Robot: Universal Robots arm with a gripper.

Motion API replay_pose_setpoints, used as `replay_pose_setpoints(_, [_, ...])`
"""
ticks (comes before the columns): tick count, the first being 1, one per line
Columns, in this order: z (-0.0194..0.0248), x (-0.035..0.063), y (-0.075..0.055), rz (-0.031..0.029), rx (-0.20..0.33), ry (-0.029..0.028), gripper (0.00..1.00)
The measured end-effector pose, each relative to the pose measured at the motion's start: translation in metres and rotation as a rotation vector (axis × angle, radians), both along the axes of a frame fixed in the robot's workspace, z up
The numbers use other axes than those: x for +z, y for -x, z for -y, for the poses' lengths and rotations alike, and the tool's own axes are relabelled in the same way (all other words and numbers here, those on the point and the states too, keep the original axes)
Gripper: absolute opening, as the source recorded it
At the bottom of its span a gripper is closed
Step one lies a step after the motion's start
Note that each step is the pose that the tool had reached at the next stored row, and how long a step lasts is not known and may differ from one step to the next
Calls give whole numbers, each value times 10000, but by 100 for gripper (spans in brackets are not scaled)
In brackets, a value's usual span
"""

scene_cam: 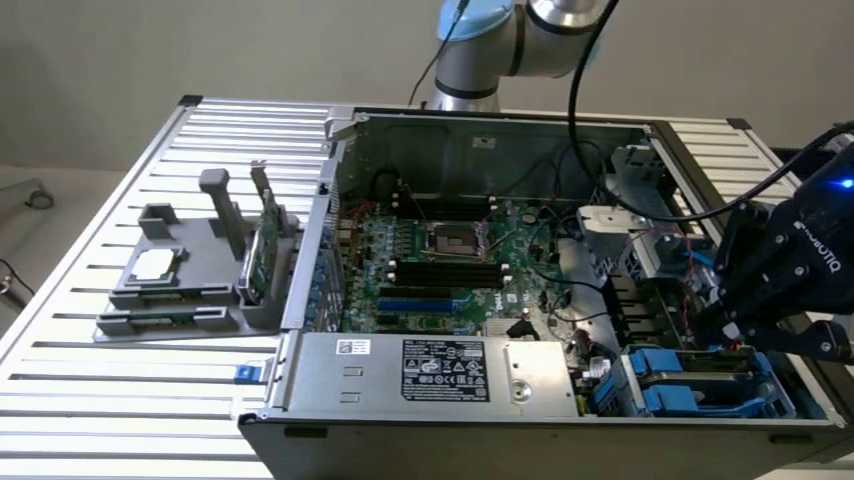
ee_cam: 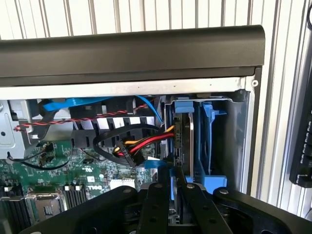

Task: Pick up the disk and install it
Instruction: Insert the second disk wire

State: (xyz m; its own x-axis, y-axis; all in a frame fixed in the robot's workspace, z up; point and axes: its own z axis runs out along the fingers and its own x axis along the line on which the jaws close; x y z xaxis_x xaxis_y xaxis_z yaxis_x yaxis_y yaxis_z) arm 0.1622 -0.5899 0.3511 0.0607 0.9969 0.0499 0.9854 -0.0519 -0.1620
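The disk (ee_cam: 183, 141) stands on edge in the blue-railed drive bay (ee_cam: 214, 146) at the corner of the open computer case. I see it as a thin grey slab with a blue carrier tab on its end. My gripper (ee_cam: 175, 185) is shut on the disk's near edge, one black finger (ee_cam: 158, 204) on each side of it. From outside, the black gripper (scene_cam: 727, 335) reaches down into the blue bay (scene_cam: 694, 385) at the exterior view's right, and its body hides the disk there.
Red, yellow and black cables (ee_cam: 141, 144) run right beside the bay. The motherboard (scene_cam: 441, 260) and power supply (scene_cam: 427, 370) fill the case. On the slatted table (scene_cam: 120, 390), a grey fixture (scene_cam: 187, 290) holds a small silver square piece (scene_cam: 154, 265) and a green circuit card (scene_cam: 267, 240).
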Motion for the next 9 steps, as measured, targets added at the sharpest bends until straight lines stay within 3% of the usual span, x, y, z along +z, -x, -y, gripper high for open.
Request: replay_pose_setpoints(9, [54, -85, -1, -2, 1, -207, 16])
